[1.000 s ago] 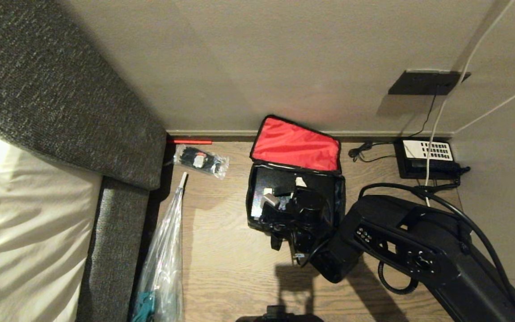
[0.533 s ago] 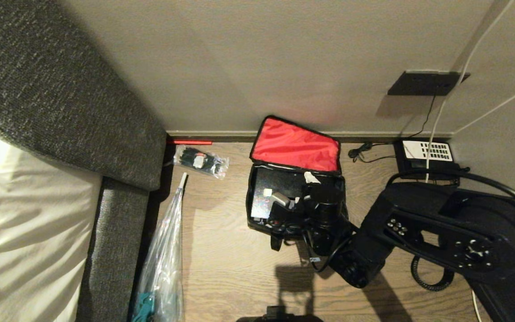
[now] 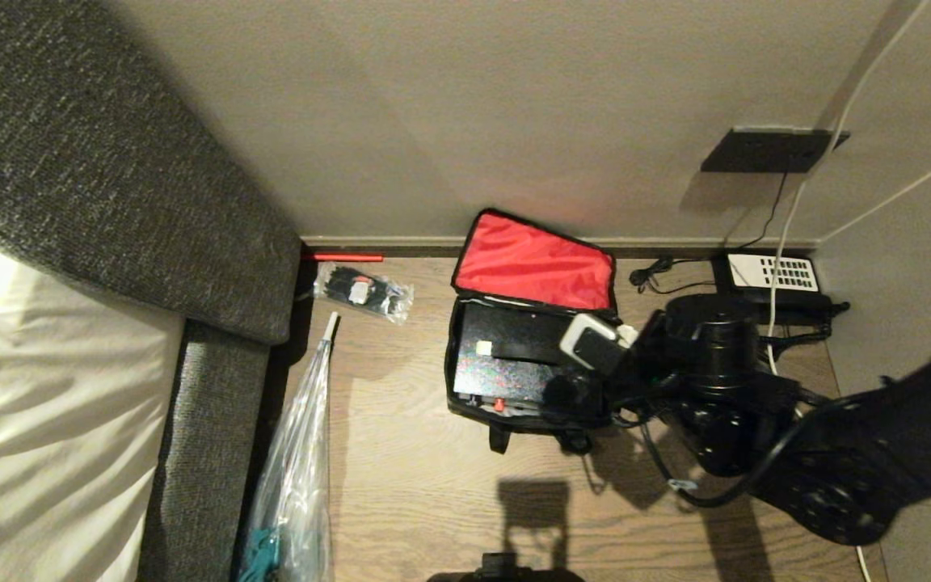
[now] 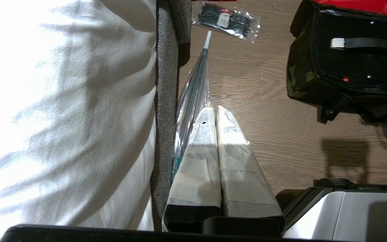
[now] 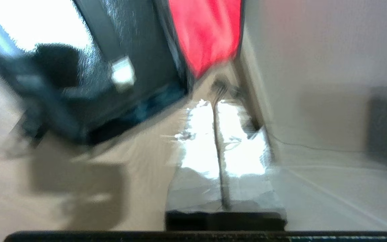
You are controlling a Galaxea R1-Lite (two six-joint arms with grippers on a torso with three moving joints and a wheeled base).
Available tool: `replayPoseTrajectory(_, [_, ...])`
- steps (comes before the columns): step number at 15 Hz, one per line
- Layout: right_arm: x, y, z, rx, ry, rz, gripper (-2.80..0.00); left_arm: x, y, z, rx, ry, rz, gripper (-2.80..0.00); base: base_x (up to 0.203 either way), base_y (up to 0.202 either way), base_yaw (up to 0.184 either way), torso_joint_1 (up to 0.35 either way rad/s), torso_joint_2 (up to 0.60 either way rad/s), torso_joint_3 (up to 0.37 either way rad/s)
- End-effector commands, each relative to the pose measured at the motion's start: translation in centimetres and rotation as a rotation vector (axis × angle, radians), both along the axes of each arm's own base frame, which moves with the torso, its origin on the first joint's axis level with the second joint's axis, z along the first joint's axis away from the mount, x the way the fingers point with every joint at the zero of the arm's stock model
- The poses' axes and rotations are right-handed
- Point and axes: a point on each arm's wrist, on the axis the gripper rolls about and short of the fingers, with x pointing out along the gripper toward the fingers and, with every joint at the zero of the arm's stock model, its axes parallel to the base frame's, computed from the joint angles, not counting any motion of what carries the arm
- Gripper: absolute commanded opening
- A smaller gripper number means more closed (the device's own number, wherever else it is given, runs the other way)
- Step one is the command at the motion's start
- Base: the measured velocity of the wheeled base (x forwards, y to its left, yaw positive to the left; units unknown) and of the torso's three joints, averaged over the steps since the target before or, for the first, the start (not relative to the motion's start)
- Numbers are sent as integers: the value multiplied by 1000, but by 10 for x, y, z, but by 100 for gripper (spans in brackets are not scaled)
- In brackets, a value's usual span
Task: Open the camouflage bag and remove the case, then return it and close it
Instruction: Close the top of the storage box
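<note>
The camouflage bag [image 3: 532, 356] lies open on the wooden floor [image 3: 417, 485] by the wall, red-lined lid [image 3: 536, 260] up, the black case [image 3: 506, 356] inside. The right gripper [image 3: 599, 343] hangs at its right edge, fingers pressed together on nothing (left gripper [image 4: 216, 116] likewise, parked by the bed [image 4: 62, 111]). Closing the lid risks snagging if the case sits proud.
</note>
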Motion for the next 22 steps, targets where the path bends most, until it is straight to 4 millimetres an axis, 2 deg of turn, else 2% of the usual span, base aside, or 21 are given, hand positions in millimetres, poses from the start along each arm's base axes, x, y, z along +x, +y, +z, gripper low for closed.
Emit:
replayPoseTrajectory(1, [-56,-50,47,199,35,-109,-280,0,0,0,1,1,1,-280,0,0,0,0,0,0])
replayPoseTrajectory(4, [-112,-104,58,446,144,-340,-280,0,0,0,1,1,1,-280,0,0,0,0,0,0])
replayPoseTrajectory(6, [-155,-137,66,617,197,-385,-280,0,0,0,1,1,1,-280,0,0,0,0,0,0])
replayPoseTrajectory(8, [-198,-166,55,748,299,-457,-280,0,0,0,1,1,-1,-280,0,0,0,0,0,0])
replayPoseTrajectory(10, [-239,-179,31,858,439,-516,-280,0,0,0,1,1,-1,-280,0,0,0,0,0,0])
replayPoseTrajectory(12, [-265,-182,20,992,523,-458,-280,0,0,0,1,1,1,-280,0,0,0,0,0,0])
replayPoseTrajectory(14, [-269,-181,27,1060,521,-413,-280,0,0,0,1,1,1,-280,0,0,0,0,0,0])
replayPoseTrajectory(22, [-265,-180,28,1063,535,-403,-280,0,0,-1,-24,2,2,-280,10,-6,2,1,1,1])
